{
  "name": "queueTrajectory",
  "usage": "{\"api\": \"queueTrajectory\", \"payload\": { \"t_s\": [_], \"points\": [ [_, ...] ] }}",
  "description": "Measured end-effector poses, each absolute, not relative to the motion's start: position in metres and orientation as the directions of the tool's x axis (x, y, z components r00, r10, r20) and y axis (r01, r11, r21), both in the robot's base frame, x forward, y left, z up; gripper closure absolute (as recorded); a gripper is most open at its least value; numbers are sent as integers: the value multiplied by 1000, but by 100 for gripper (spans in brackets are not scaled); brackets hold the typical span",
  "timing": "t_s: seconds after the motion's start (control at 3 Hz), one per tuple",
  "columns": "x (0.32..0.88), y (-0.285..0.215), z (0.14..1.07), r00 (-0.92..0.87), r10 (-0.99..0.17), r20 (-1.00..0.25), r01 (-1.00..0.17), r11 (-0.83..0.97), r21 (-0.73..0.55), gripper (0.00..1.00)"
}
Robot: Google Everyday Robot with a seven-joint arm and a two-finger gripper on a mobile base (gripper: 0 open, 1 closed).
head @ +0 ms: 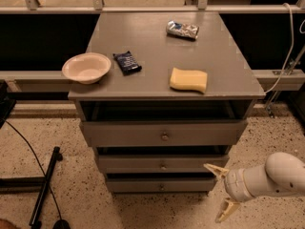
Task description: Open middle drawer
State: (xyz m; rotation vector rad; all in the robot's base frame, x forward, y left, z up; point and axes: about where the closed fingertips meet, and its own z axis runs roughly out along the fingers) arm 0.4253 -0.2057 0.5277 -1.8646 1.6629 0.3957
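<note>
The white arm [271,178] is stretching in from the lower right, and its gripper [220,190] is pointing left, holding its 2 tan fingers [215,170] wide apart.

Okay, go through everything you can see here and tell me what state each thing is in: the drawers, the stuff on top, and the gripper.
Middle drawer: shut, knob untouched.
Top drawer: shut.
Bottom drawer: shut.
Bowl: upright, empty.
Sponge: lying flat.
Dark packet: lying flat.
Silver bag: lying down, crumpled.
Gripper: open, low to the right of the drawers, touching nothing.
</note>
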Motion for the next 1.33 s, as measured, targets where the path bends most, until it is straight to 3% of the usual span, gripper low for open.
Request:
{"api": "queueTrajectory", "payload": {
  "t_s": [0.33, 1.33],
  "points": [
    [426, -191, 522, 284, -765, -578, -933, -83, -349, 0],
    [462, -207, 481, 355, -782, -513, -901, -140, -410, 0]
  ]
}}
